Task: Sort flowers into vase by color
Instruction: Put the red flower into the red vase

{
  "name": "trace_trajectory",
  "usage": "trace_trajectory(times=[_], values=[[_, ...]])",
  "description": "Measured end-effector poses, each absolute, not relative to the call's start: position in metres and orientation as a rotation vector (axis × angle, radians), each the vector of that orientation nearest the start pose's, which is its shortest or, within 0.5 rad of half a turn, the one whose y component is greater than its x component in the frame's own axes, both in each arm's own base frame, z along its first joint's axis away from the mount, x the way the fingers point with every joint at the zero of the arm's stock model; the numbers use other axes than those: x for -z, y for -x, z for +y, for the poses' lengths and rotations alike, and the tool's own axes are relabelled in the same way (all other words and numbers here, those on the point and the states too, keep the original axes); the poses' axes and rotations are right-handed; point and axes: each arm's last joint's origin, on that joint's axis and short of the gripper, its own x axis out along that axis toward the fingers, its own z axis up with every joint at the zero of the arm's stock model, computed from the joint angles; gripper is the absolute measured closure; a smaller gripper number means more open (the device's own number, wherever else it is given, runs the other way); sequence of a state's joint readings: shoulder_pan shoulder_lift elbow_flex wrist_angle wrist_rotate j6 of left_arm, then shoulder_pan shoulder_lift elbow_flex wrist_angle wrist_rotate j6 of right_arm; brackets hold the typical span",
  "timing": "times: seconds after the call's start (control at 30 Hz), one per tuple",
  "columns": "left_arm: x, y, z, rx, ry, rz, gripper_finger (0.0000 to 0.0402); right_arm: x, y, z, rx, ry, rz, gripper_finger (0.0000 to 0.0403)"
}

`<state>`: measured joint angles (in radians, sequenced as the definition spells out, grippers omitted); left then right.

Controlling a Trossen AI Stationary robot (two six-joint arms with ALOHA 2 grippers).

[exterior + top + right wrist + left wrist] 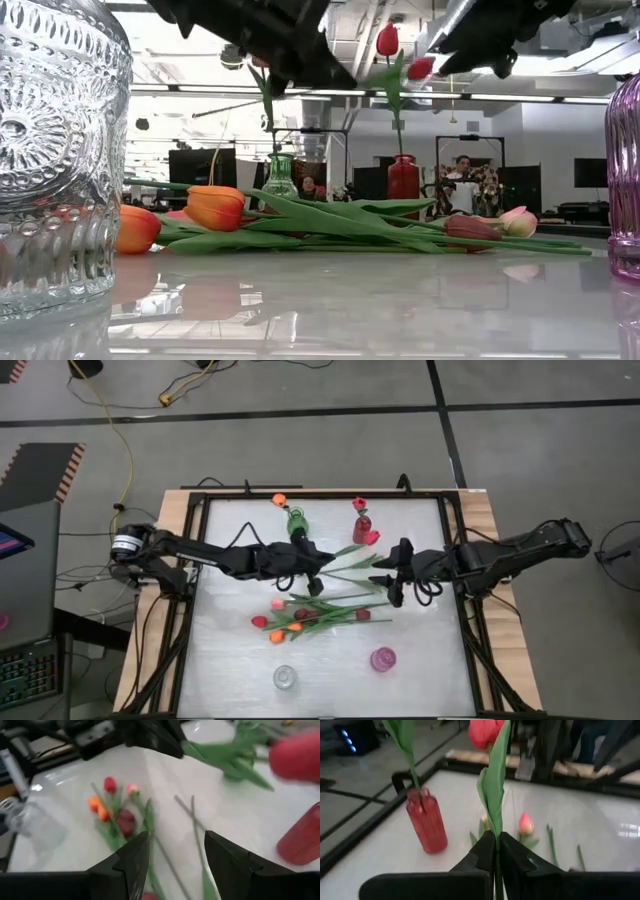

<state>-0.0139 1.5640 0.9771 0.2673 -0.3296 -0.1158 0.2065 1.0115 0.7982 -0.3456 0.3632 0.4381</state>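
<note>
The clear embossed glass vase [55, 150] was seen nearest the low camera, empty, with the purple ribbed glass vase [625, 180] at the opposite near corner, also empty. Just behind them the pile of loose artificial tulips [310, 615] was left lying flat mid-table, orange, pink, red and maroon heads mixed, stems overlapping, so sorting was judged mostly undone. Above the pile, a red-headed tulip with a long green stem and leaf [492, 785] was held by the left gripper [498, 851], jaws clamped tight on the stem low down, so the head was kept sideways and clear of the table. It was carried just beside the red ribbed glass bottle vase [364, 522], probably for colour matching, since 1 red tulip was already stood in that vase. The right gripper [175, 855] was kept over the table centre near the pile, jaws part open with nothing between them, likely placed for a next pick. Farthest back, the green glass bottle vase [296, 523] was stood at the far edge with 1 orange tulip [279, 499] in it.
</note>
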Motion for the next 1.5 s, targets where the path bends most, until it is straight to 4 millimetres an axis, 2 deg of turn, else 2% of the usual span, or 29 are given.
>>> trace_trajectory(times=[0.13,0.3,0.6,0.9,1.07,1.33,1.5], values=[[-0.265,-0.346,0.004,-0.316,0.063,0.194,0.0397,-0.286,-0.217,0.033,0.317,-0.264,0.431,0.0184],[-0.272,-0.349,0.003,-0.267,0.055,0.114,0.0397,-0.293,-0.231,0.033,0.297,-0.236,0.312,0.0184],[-0.277,-0.350,-0.003,-0.215,0.036,0.070,0.0397,-0.304,-0.253,0.027,0.292,-0.197,0.101,0.0184],[-0.277,-0.350,-0.004,-0.209,0.028,0.067,0.0397,-0.303,-0.261,0.023,0.308,-0.198,0.060,0.0189],[-0.277,-0.350,-0.005,-0.209,0.027,0.069,0.0397,-0.301,-0.263,0.023,0.316,-0.194,0.069,0.0224],[-0.277,-0.350,-0.004,-0.209,0.025,0.069,0.0396,-0.301,-0.263,0.023,0.317,-0.195,0.069,0.0323],[-0.276,-0.350,-0.004,-0.211,-0.030,0.076,0.0361,-0.301,-0.263,0.023,0.316,-0.194,0.070,0.0367]])
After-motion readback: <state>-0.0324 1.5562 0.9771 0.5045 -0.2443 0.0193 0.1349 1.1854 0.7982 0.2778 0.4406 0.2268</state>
